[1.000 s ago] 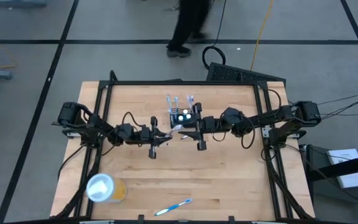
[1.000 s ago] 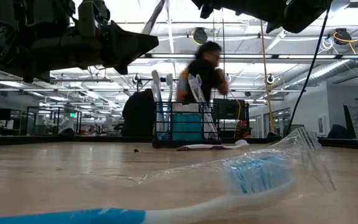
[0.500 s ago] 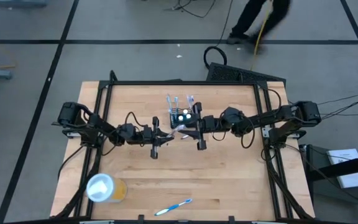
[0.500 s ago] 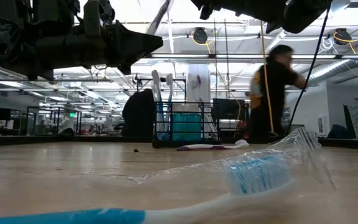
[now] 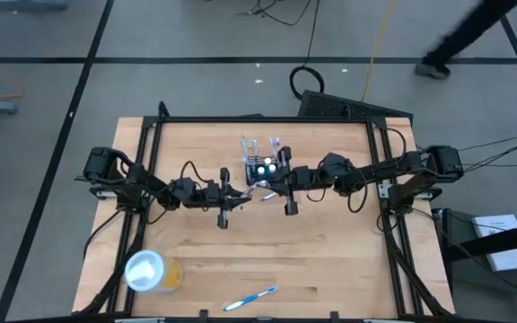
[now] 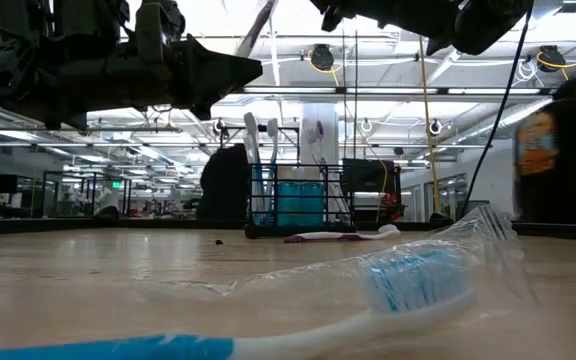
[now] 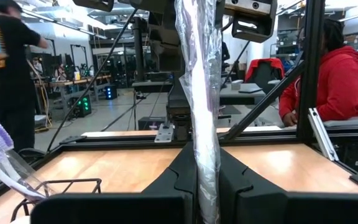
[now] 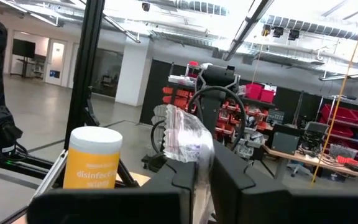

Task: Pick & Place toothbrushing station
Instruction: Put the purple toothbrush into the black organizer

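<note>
Meeting over the middle of the table (image 5: pixel 330 269), both arms hold one plastic-wrapped toothbrush (image 5: pixel 257 187) between them, lifted off the wood. The left gripper (image 5: pixel 238 195) is clenched on the wrapped toothbrush, whose crinkled clear sleeve stands up between its fingers (image 7: pixel 182 180) in the left wrist view. The right gripper (image 5: pixel 266 186) is closed on the other end of the same wrapper, a bunched piece of clear film showing above its fingers (image 8: pixel 179 180). The toothbrushing station (image 5: pixel 260 165), a small black wire-mesh holder, stands upright on the table just beyond the two grippers, toward the far edge, with toothbrushes standing in it; from the low view a teal block sits inside it and another wrapped toothbrush (image 6: pixel 338 236) lies at its foot. A yellow tub of disinfecting wipes with a white lid stands near the left front corner, and a blue and white toothbrush (image 5: pixel 249 299) in clear wrap lies near the front edge. A person (image 6: pixel 558 160) walks past behind the table.
</note>
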`<act>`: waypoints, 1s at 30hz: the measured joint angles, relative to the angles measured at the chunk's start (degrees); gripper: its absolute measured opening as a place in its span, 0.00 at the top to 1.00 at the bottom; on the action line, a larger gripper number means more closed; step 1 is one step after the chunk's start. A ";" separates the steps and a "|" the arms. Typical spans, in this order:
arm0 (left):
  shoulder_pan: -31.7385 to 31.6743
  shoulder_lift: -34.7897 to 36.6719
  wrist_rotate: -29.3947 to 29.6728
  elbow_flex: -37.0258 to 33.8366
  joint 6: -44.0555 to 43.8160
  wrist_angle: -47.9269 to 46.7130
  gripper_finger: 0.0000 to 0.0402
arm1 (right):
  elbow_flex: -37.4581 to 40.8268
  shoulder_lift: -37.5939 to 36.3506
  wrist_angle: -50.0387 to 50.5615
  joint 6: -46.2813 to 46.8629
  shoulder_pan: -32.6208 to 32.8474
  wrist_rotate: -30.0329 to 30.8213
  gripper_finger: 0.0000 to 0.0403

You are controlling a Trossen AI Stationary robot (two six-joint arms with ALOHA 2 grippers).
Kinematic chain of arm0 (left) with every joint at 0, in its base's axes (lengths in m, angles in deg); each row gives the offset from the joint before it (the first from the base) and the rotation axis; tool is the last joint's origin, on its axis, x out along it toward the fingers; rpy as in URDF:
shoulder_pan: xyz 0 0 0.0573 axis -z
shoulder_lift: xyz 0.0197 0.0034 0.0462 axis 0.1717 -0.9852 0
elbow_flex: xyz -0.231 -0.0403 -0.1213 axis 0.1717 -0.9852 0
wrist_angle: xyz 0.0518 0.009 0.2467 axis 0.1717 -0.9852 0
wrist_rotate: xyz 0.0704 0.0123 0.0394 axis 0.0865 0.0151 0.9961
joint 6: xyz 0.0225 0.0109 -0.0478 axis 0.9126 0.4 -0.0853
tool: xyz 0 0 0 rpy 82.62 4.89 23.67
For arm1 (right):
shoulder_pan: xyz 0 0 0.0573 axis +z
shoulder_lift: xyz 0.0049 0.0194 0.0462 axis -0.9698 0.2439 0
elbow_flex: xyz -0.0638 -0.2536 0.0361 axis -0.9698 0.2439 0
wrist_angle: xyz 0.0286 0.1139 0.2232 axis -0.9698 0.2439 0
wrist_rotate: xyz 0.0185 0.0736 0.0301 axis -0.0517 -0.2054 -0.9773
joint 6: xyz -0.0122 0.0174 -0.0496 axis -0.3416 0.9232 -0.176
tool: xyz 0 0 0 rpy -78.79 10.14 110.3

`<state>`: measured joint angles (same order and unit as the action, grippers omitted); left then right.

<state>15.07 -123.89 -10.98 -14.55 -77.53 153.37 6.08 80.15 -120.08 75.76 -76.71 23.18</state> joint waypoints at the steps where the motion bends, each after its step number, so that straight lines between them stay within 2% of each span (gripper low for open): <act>1: 0.02 0.00 -0.08 0.00 0.03 0.00 0.96 | 0.00 0.00 0.03 -0.20 0.00 0.07 0.96; 4: -0.16 0.00 -0.14 0.00 0.05 0.02 0.93 | 0.00 0.00 0.04 -0.95 0.02 1.30 0.96; 10: -0.73 0.00 -0.36 -1.22 -0.19 -0.50 0.79 | 0.02 0.00 0.74 -1.73 -0.47 1.64 0.96; 16: -0.65 1.08 -0.28 -6.41 -1.21 -0.13 0.71 | 0.02 -0.41 2.30 -1.49 -1.67 1.59 0.96; 21: -0.62 5.61 0.51 -12.43 -4.34 -0.08 0.66 | 0.03 -0.84 3.42 -1.51 -3.09 1.53 0.96; 26: -0.55 10.00 1.77 -17.66 -7.46 -0.12 0.65 | -0.07 -5.19 11.06 -2.80 -5.61 2.54 0.96; 30: 0.29 11.02 1.76 -18.60 -7.43 -0.24 0.65 | -0.89 -10.10 21.02 -3.79 -7.46 6.02 0.96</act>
<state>15.36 -112.88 -9.22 -33.15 -84.96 153.13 5.19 70.05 -99.06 71.97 -84.16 29.20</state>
